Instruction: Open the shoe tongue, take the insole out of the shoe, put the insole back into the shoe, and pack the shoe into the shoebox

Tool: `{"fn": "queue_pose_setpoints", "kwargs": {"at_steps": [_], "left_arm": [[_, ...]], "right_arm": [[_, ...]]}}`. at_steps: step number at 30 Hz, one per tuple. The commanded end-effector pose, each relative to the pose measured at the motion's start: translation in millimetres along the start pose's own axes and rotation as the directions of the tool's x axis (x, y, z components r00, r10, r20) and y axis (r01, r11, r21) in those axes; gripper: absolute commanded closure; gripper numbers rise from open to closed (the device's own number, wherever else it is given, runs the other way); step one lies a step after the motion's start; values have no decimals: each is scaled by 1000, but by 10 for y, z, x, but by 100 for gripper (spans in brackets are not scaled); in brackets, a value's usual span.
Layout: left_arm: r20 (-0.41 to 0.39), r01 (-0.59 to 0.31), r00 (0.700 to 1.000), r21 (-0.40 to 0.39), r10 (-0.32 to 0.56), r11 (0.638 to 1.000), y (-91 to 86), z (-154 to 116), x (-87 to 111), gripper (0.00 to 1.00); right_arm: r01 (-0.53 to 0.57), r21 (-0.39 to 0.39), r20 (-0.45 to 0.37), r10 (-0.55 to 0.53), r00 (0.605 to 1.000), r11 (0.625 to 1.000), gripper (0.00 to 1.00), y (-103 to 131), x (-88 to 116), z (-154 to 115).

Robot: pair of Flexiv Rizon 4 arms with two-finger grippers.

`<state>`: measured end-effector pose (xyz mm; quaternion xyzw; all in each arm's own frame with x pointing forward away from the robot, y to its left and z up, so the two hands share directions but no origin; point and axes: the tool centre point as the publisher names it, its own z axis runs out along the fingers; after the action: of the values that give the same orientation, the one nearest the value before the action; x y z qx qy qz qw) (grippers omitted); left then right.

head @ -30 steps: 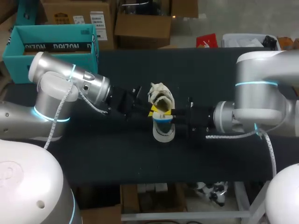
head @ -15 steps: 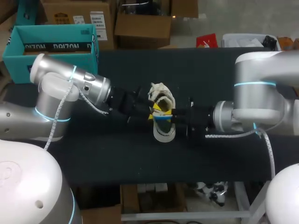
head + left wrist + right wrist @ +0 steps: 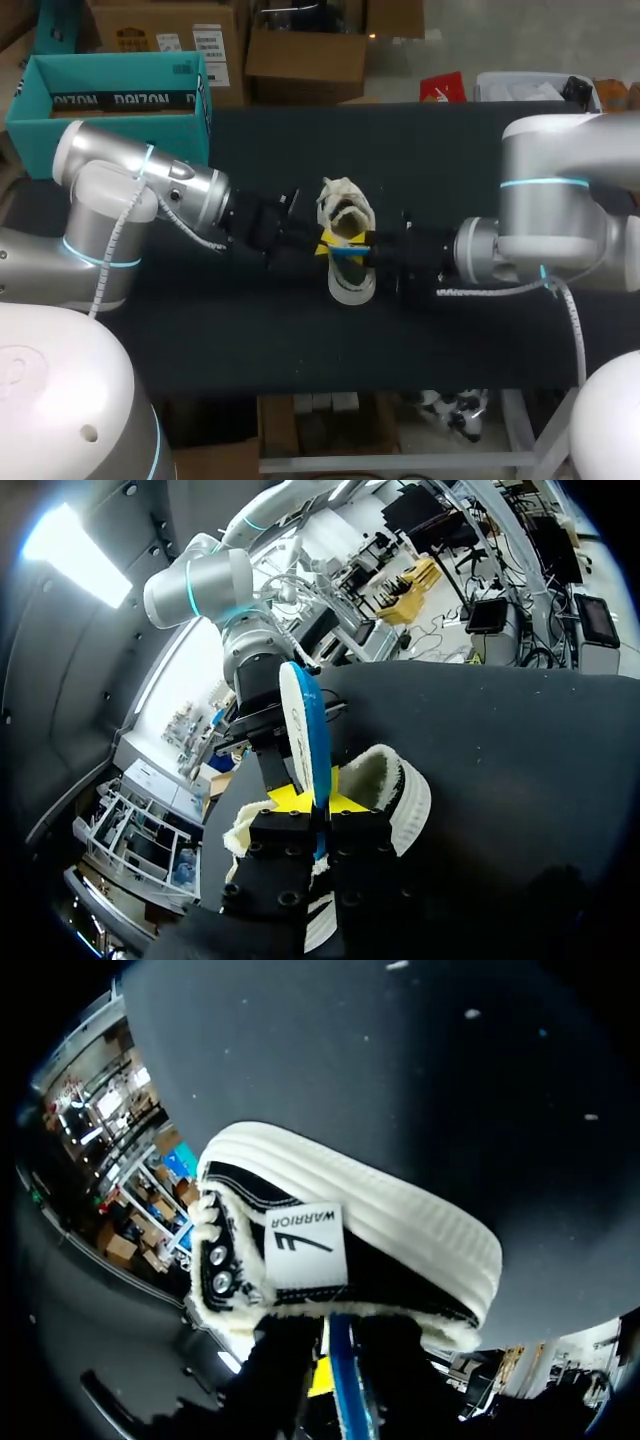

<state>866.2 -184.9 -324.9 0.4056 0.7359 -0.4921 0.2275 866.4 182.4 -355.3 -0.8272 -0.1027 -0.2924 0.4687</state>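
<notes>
Pinching upright insole, left claw above shoe.

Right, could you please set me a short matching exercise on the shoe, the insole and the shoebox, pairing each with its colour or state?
Things:
1. shoebox
2. insole
3. shoe

Colour or state:
A. black, with a white sole
B. teal, open on top
C. blue, held upright in the left gripper

Pairs: 1-B, 2-C, 3-A.
</notes>
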Motion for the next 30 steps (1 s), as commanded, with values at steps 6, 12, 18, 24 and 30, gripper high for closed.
{"fn": "queue_pose_setpoints", "kwargs": {"at_steps": [6,12,18,24,30], "left_arm": [[4,0,1000,-6,0,1000,32,34,34,100],[8,6,1000,-7,-6,1000,31,26,56,100],[11,11,1000,-9,-10,1000,43,42,60,100],[10,28,1000,-23,-28,999,137,105,52,100],[19,66,998,-36,-65,997,294,139,2,100]], "right_arm": [[26,-52,-10,-27,1000,998,64,-298,-119,-156],[41,-42,-28,-42,999,998,76,-345,-150,-198],[34,-41,-23,-35,999,999,100,-287,-110,-167],[16,-66,-2,-16,1000,998,100,-169,-25,-74],[-3,-71,5,4,1000,998,100,-51,25,-9]]}}
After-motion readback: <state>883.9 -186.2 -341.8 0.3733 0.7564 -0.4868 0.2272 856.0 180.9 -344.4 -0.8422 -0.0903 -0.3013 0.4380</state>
